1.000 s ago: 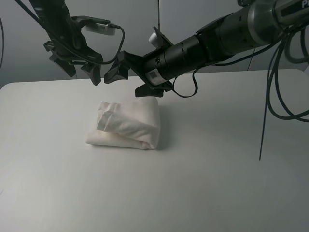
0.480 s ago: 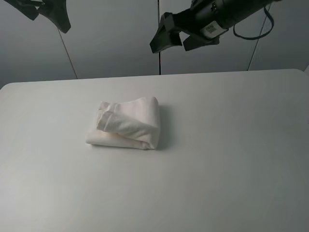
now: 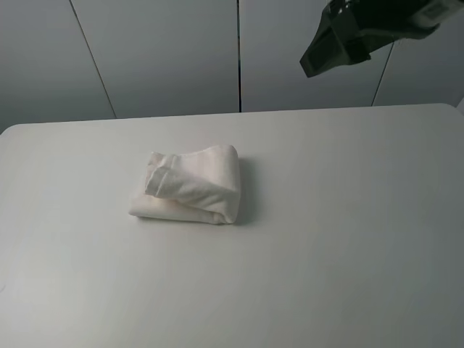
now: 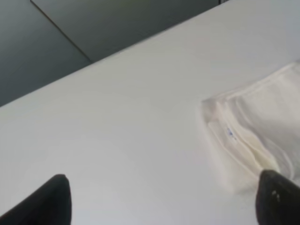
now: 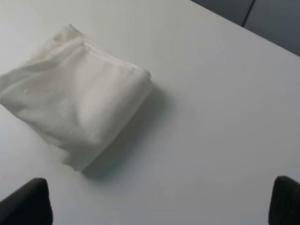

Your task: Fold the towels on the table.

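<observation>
Grey wall panels behind white table point(image 3: 348, 239). Folded towel point(image 3: 190, 185) lies left of centre, long axis across. Right gripper point(image 3: 341, 47) high & well apart, left unseen there; both spread wide, empty.

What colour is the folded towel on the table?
White; the towel shows best in the right wrist view.
</observation>
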